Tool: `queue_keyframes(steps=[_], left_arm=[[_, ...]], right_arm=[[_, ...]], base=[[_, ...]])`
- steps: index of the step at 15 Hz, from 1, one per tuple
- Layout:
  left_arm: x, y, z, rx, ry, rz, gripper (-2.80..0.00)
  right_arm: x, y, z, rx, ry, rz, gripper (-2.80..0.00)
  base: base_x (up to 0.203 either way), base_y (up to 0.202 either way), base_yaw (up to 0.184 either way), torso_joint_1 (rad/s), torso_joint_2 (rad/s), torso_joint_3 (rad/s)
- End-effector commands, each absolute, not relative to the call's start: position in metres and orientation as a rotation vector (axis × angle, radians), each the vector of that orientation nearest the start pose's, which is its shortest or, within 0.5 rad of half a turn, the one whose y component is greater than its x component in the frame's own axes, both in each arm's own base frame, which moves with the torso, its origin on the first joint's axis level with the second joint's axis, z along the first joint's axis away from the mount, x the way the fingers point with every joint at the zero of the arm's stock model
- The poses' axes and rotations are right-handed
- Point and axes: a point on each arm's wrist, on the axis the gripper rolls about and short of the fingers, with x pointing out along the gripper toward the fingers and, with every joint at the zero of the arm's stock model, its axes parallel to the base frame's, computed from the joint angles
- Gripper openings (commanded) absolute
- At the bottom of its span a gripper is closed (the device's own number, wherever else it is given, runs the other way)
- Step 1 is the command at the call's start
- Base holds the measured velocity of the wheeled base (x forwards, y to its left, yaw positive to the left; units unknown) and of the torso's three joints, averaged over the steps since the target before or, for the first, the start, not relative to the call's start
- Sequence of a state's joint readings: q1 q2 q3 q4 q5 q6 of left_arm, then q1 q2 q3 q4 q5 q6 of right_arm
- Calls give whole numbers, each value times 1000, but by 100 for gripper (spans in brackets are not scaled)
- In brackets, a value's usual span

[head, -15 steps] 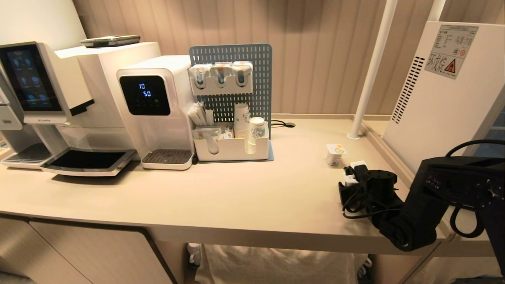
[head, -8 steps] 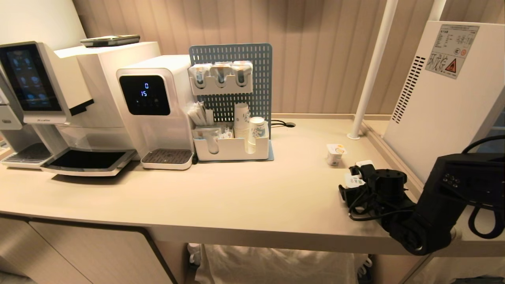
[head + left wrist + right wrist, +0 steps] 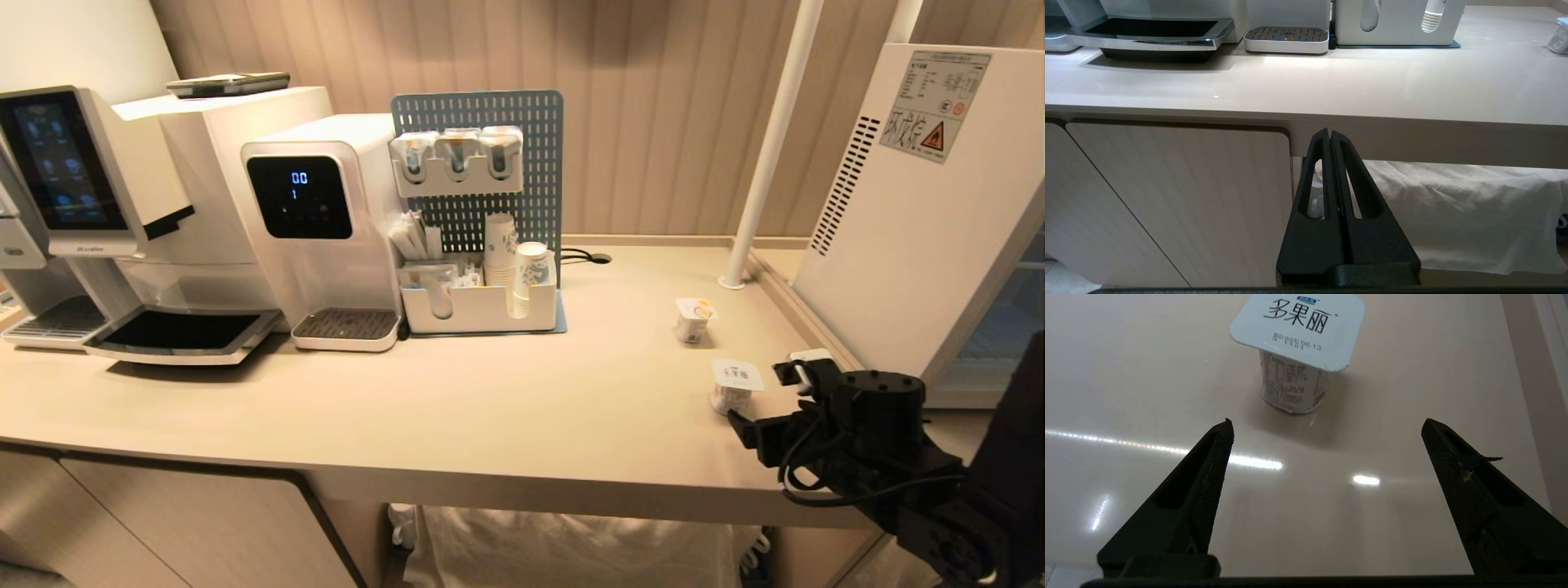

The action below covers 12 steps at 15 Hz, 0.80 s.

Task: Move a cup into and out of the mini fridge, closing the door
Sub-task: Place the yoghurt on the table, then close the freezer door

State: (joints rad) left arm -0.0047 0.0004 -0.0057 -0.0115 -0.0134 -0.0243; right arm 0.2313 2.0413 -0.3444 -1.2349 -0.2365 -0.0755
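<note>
A small white yogurt cup [image 3: 735,387] with a foil lid stands upright on the beige counter, near its front right. My right gripper [image 3: 767,396] is just to its right and nearer the front edge, open and empty. In the right wrist view the cup [image 3: 1293,388] stands free beyond the spread fingertips [image 3: 1224,430]. A second yogurt cup [image 3: 694,318] stands farther back. The white mini fridge [image 3: 914,220] rises at the right. Its door is seen only edge-on at the picture's right border. My left gripper [image 3: 1329,133] hangs shut below the counter's front edge.
Two white coffee machines [image 3: 188,204] and a blue pegboard organiser [image 3: 482,212] with paper cups fill the counter's back left. A white pole [image 3: 767,147] stands beside the fridge. A white cloth [image 3: 1457,212] hangs under the counter [image 3: 490,408].
My right gripper opened, let go of the near yogurt cup and drew back toward the front right. The cup now stands alone on the counter. The left arm stayed still.
</note>
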Motion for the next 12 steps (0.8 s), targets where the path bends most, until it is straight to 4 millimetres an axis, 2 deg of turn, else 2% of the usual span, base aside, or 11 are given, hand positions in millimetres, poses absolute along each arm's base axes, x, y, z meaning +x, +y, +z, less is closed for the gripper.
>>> queue_keyframes(steps=[1,3,4,9,12], left_arm=[[-23,0,78,-24,-18,-19,-280],[-23,0,78,-24,-18,-19,-280],[-23,0,78,-24,-18,-19,-280],[-23,0,78,-24,-17,-18,-280],[-23,0,78,-24,-17,-18,-280]], right_arm=[[238,52,69,-159,383,23,0],[212,46,80,-141,363,35,0],[196,43,88,-129,336,46,-280],[128,27,131,-43,166,63,-280],[88,17,154,-9,135,61,-280]], base=[[0,0,0,0,0,0],[0,0,0,0,0,0],[0,0,0,0,0,0],[0,0,0,0,0,0],[0,0,0,0,0,0]])
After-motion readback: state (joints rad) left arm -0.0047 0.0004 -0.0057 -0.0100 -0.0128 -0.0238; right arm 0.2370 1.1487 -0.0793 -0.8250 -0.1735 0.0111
